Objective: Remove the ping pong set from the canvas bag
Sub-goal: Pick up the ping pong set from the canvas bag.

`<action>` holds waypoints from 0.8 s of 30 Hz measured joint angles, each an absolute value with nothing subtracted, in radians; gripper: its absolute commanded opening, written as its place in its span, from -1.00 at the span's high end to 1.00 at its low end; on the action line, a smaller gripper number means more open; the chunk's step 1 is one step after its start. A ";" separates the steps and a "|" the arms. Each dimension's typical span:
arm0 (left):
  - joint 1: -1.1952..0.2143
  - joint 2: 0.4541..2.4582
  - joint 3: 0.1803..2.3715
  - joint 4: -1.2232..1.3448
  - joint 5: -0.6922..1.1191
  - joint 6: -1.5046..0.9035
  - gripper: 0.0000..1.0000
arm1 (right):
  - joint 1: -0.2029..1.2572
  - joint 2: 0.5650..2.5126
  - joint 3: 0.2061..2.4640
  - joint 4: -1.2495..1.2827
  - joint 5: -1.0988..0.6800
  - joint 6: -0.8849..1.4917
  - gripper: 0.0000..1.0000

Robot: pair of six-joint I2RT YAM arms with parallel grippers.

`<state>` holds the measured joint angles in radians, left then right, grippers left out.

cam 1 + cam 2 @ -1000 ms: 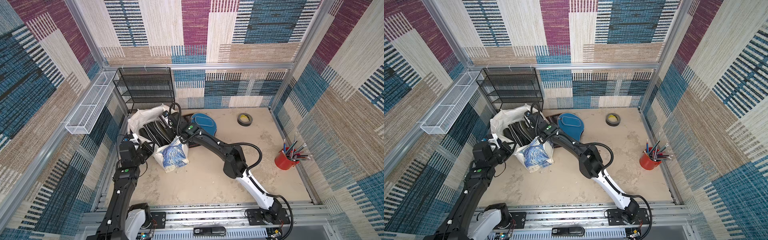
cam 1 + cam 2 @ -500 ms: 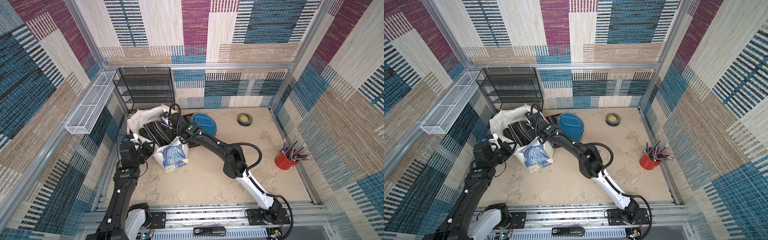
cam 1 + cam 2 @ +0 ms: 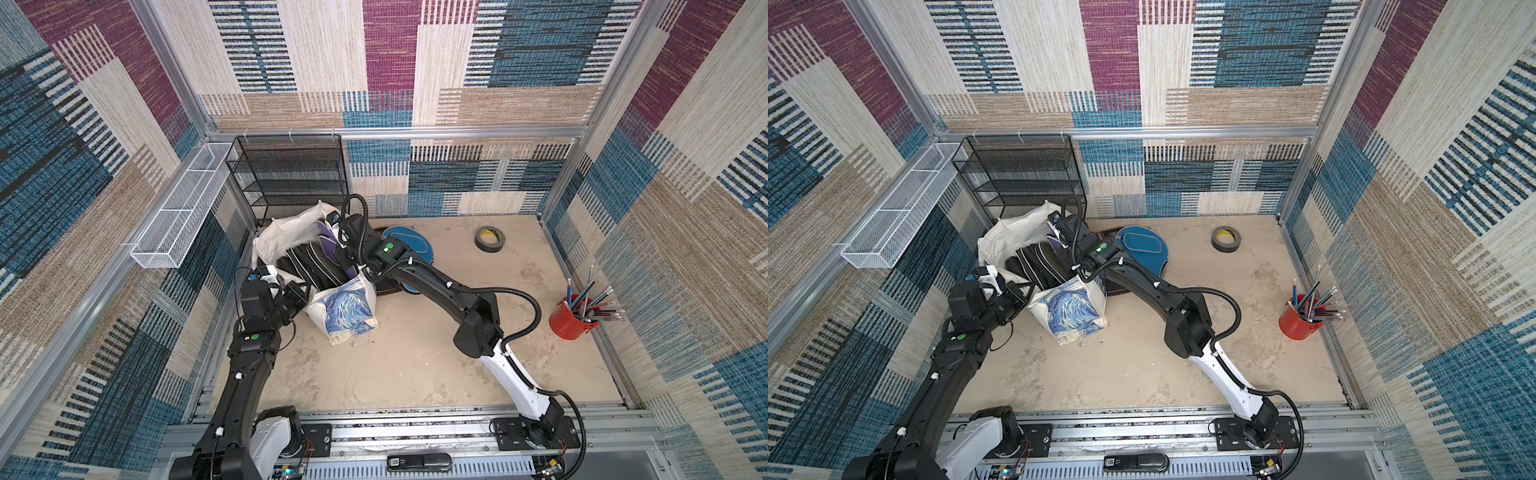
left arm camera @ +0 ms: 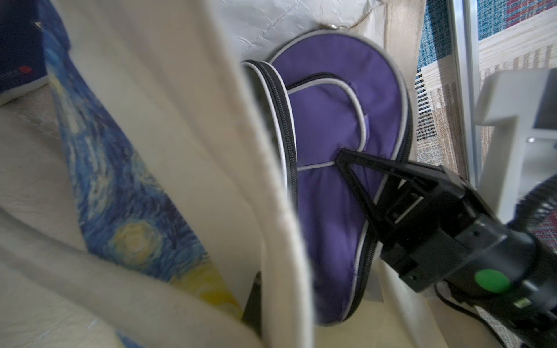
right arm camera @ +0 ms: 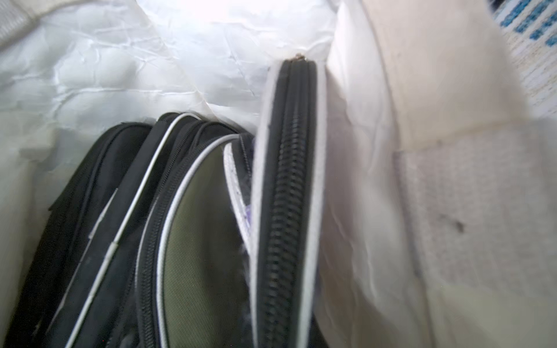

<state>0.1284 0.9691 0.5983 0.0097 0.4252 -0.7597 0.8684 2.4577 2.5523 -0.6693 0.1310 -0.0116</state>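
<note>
The purple case (image 4: 331,114), clenched edge-only in the jaws of the right gripper (image 4: 342,155), may be lost to drag from the canvas bag (image 3: 349,309) pinched by the left gripper (image 3: 302,293).

1. Left arm (image 3: 249,374) and right arm (image 3: 436,286) are wearing black shells, turning white near the bases.
2. A ribbed black cable (image 3: 538,311) is looping along the right.
3. Green dots (image 3: 388,248) are seemingly marking both wrists.

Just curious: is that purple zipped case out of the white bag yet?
No, still inside. The purple case stands on edge within the canvas bag, right gripper pinching it.
</note>
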 measured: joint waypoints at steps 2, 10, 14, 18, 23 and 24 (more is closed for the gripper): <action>0.128 0.974 0.598 0.011 0.425 -0.760 1.00 | 0.870 2.447 2.558 -0.673 0.130 -0.012 1.00; 0.128 0.985 0.598 0.027 0.426 -0.760 1.00 | 0.875 2.381 2.573 -0.678 0.118 -0.011 1.00; 0.128 0.987 0.598 0.029 0.426 -0.760 1.00 | 0.875 2.341 2.574 -0.676 0.110 -0.007 1.00; 0.128 0.988 0.598 0.029 0.426 -0.760 1.00 | 0.876 2.306 2.578 -0.669 0.096 0.000 1.00; 0.128 0.992 0.598 0.033 0.426 -0.760 1.00 | 0.876 2.269 2.578 -0.651 0.077 0.004 1.00; 0.128 0.994 0.598 0.034 0.426 -0.760 1.00 | 0.876 2.258 2.578 -0.649 0.075 0.008 1.00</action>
<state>0.1280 0.9936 0.5983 0.0338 0.4259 -0.7601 0.8757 2.2581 2.5778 -0.6487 0.0746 0.0078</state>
